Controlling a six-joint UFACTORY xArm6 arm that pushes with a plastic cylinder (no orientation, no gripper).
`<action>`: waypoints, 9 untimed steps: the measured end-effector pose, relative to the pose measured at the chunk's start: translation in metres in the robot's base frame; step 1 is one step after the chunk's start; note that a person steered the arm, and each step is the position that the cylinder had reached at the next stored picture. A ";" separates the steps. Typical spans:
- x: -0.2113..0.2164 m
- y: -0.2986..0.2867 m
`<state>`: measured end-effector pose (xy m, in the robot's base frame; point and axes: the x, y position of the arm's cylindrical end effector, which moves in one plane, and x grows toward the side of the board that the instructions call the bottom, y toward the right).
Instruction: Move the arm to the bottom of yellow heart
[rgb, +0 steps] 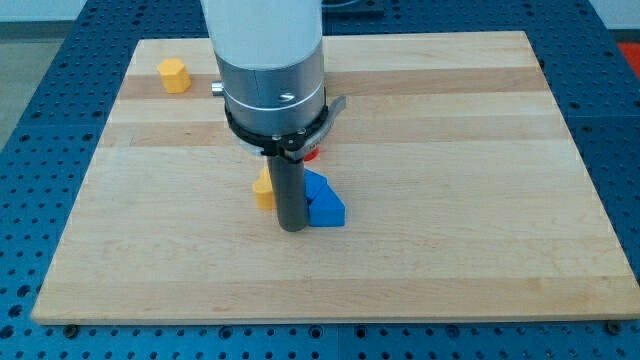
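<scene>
My tip (292, 228) rests on the wooden board (480, 250) near its centre. A yellow block (264, 190), partly hidden behind the rod so its shape is unclear, sits just at the tip's 10 o'clock. A blue block (324, 203) touches the rod at its 2 o'clock. A sliver of red block (311, 154) peeks out at 12 o'clock. Another yellow block (174, 75), roughly hexagonal, lies well apart at 10 o'clock, near the board's corner
</scene>
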<state>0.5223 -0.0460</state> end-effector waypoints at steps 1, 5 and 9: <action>0.002 0.000; 0.012 0.000; 0.019 0.000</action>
